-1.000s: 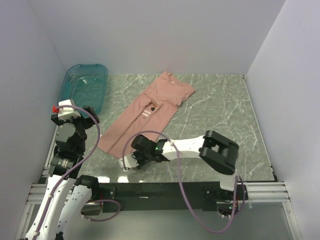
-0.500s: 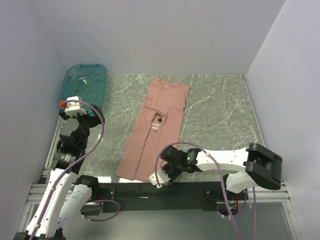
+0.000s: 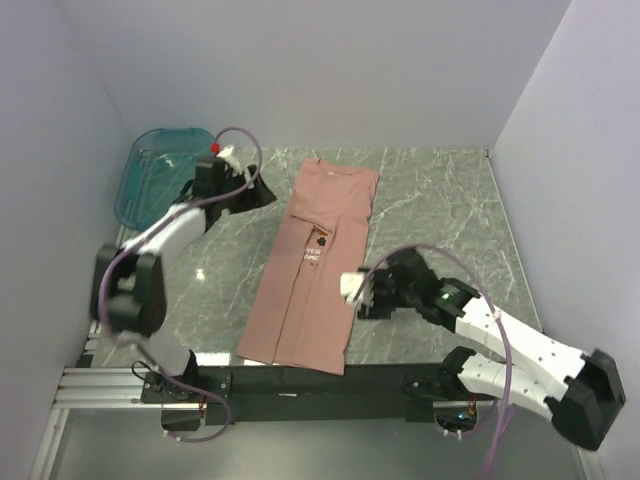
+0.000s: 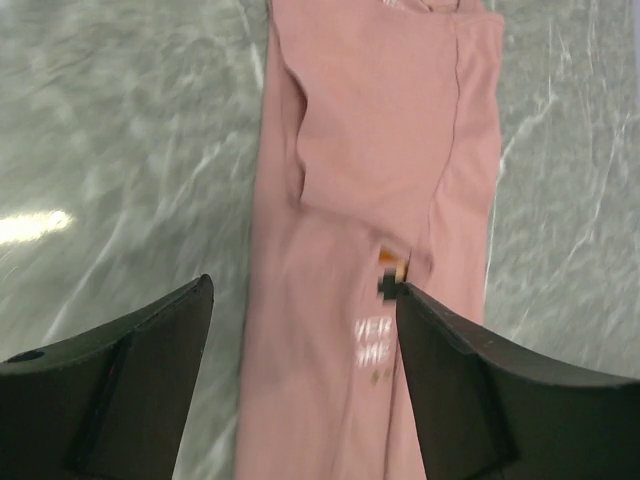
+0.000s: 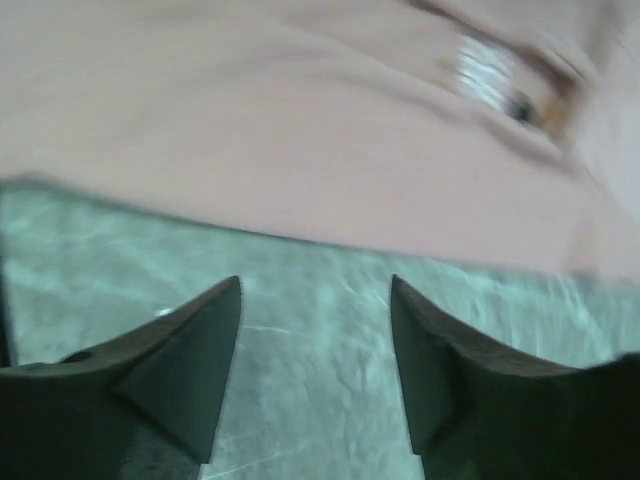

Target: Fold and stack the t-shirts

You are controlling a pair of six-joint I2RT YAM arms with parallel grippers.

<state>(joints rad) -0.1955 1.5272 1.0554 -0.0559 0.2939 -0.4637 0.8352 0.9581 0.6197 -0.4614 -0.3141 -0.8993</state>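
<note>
Top external: pink t-shirt (image 3: pixel 315 270), long strip; left end effector (image 3: pixel 260 191), right end effector (image 3: pixel 355 293) spread.

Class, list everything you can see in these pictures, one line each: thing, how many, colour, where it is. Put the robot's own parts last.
t-shirt: one, dusty pink with a small dark chest print, folded into a long strip, flat mid-table, collar at the far end.
bin: one, see-through teal, at the table's far left corner.
table: one, grey-green marble pattern, under the shirt.
walls: three, pale white, left, far and right sides.
cables: two, purple, one along each arm.
arms: two, white and black, bases at the near edge.
left gripper: one, black, open, near the shirt's far left side.
right gripper: one, black, open, at the shirt's right edge.
</note>
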